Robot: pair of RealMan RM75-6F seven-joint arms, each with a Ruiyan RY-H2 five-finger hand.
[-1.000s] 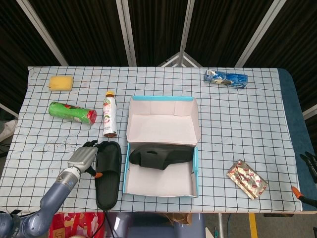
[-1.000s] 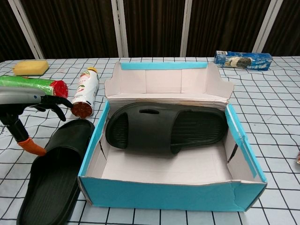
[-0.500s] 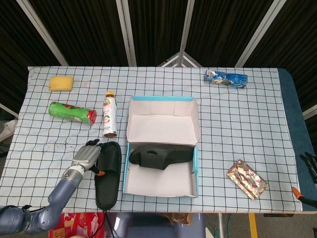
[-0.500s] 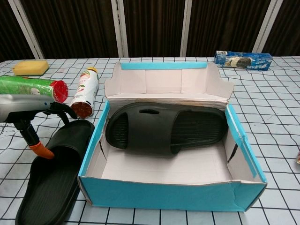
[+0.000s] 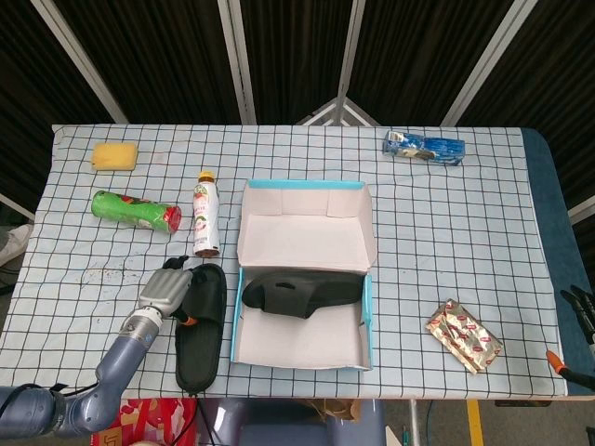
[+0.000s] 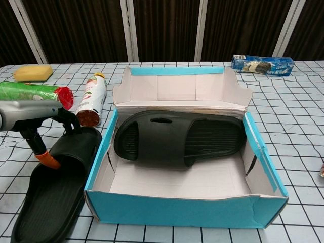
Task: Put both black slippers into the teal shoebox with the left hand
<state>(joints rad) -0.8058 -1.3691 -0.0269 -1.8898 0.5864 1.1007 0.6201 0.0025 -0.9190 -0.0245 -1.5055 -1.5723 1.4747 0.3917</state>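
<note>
The left hand (image 5: 167,291) is being held at the strap end of the loose black slipper (image 5: 199,327), fingers spread over its edge and the orange-tipped thumb (image 6: 50,160) touching it; whether a grip is closed cannot be told. This slipper is lying on the checked tablecloth (image 5: 465,232) just beside the teal shoebox (image 6: 182,210). The second black slipper (image 6: 177,139) is lying inside the box. The right hand is partly shown at the right edge
</note>
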